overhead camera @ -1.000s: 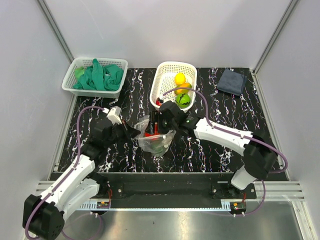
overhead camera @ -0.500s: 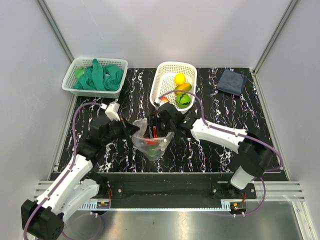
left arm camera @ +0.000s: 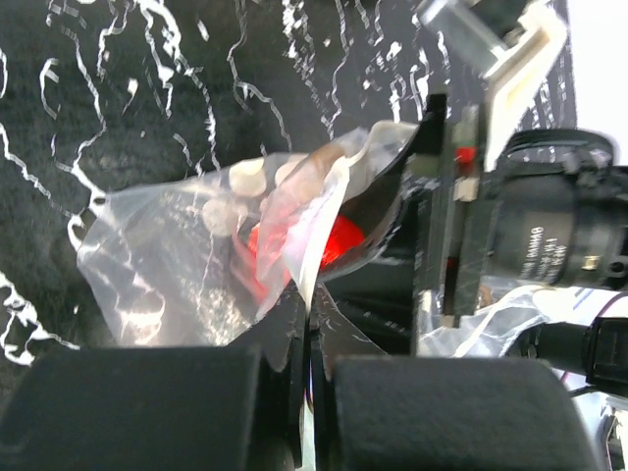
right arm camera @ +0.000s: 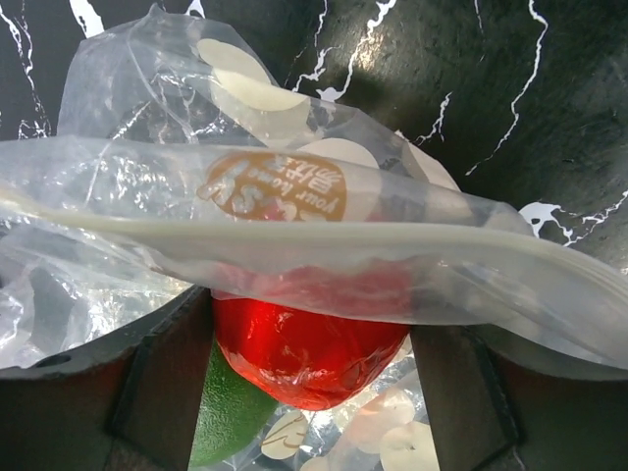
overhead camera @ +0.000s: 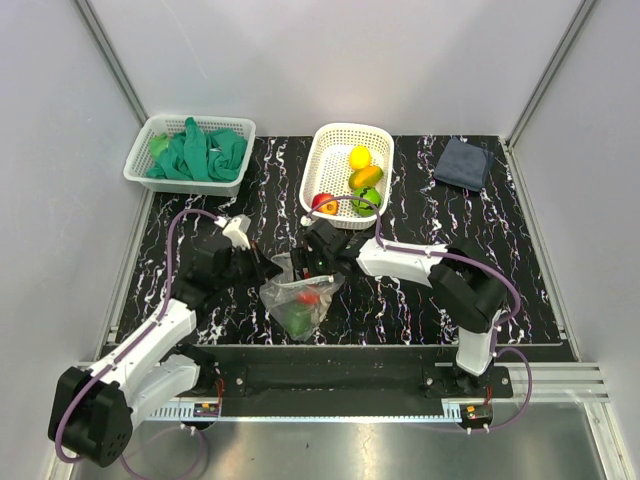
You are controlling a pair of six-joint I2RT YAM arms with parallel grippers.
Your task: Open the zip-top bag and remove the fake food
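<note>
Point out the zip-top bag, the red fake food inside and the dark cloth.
zip-top bag (overhead camera: 283, 296), top view, clear side wall
red fake food (right arm camera: 304, 345), right wrist view, glossy front
dark cloth (overhead camera: 463, 162), top view, its middle

Zip-top bag (right arm camera: 147, 128): brown oval print (right arm camera: 278, 186), upside-down, reads roughly "your love"; rest unreadable.

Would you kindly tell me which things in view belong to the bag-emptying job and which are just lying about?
Job: clear thin plastic zip-top bag; glossy red plastic food piece and green plastic piece inside it; white lattice basket holding more fake food.
Lying about: second white lattice basket with green cloth gloves; dark blue folded cloth.
</note>
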